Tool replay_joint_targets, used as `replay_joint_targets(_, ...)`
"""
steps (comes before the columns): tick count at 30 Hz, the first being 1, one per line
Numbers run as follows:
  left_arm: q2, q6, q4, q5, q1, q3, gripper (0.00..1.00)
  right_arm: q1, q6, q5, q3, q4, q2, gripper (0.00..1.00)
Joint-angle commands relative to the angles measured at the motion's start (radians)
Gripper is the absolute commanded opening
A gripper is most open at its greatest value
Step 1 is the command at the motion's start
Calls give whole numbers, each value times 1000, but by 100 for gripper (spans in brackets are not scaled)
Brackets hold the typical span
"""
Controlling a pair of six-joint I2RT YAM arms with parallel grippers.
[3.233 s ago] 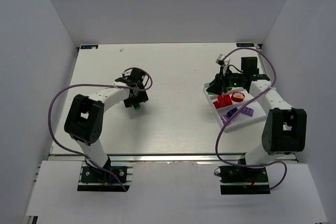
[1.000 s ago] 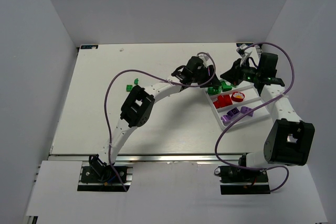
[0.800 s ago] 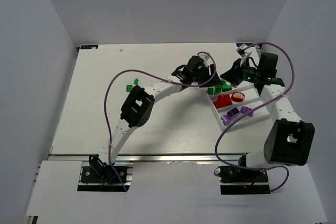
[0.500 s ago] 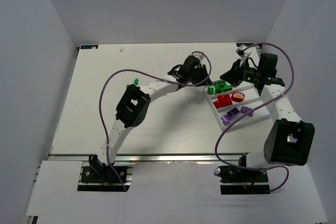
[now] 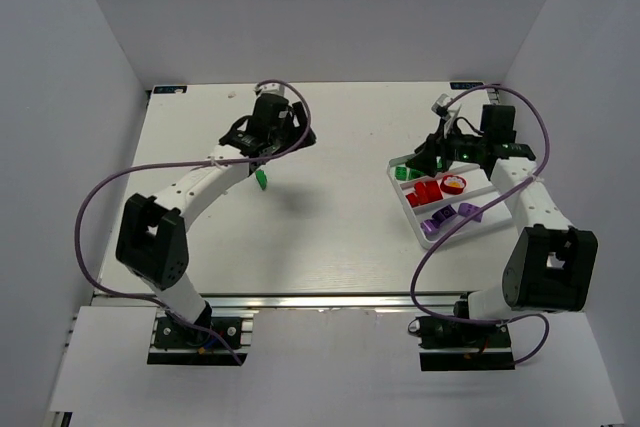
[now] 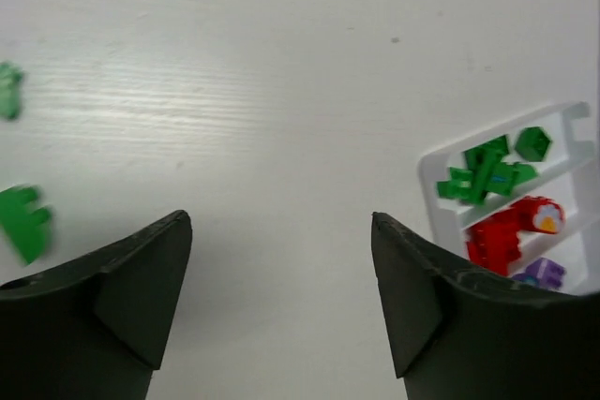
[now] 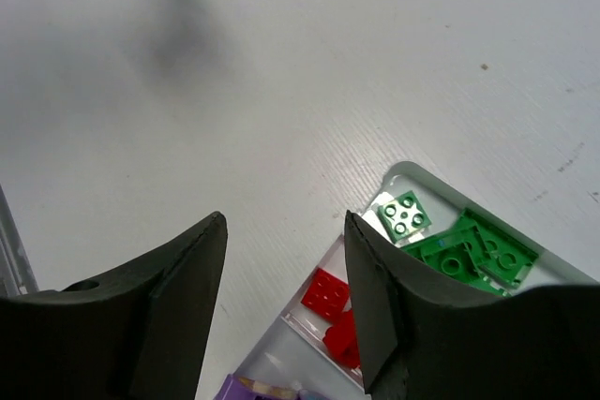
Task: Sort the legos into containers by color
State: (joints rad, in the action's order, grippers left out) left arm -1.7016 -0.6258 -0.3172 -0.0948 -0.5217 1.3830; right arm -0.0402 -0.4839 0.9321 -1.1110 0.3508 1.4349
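The white tray [image 5: 487, 230] lies at the right, its containers holding green legos [image 5: 408, 173], red legos [image 5: 428, 191] and purple legos [image 5: 452, 215], one color each. My right gripper [image 5: 425, 155] hovers open over the tray's far left corner; between its fingers the right wrist view shows bare table and the tray rim [image 7: 394, 171], with green legos [image 7: 450, 243] and red legos [image 7: 328, 292] inside. My left gripper [image 5: 298, 137] hangs open and empty over the table's middle back. A loose green lego [image 5: 261, 179] lies below it. The left wrist view shows two loose green legos [image 6: 23, 222], [image 6: 9, 91].
A red piece with a yellow patch [image 5: 455, 184] sits in the middle container. White walls enclose the table on three sides. Purple cables loop over both arms. The left arm stretches across the table's left half.
My left arm has swung back from the tray toward the left and its gripper has opened. My right gripper has risen slightly over the tray's corner and opened.
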Motion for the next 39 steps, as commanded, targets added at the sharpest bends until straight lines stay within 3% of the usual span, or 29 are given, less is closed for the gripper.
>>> replay_joint_targets(1, 66, 5, -146, -123, 32, -77, 88, 39, -79, -21, -41, 70, 24, 59)
replay_joint_targets(6, 62, -44, -284, -224, 103, -99, 92, 106, -42, -70, -47, 66, 61, 59)
replay_joint_targets(11, -21, -52, -345, -287, 140, -70, 84, 132, -28, -104, -47, 70, 82, 59)
replay_joint_targets(29, -271, 1, -270, -258, 157, 39, 68, 138, -18, -121, -41, 68, 94, 58)
replay_joint_targets(34, -282, 9, -258, -237, 158, 45, 49, 137, -22, -124, -44, 70, 96, 58)
replay_joint_targets(39, -234, 8, -215, -149, 158, 22, 23, 137, -13, -124, -43, 70, 96, 58)
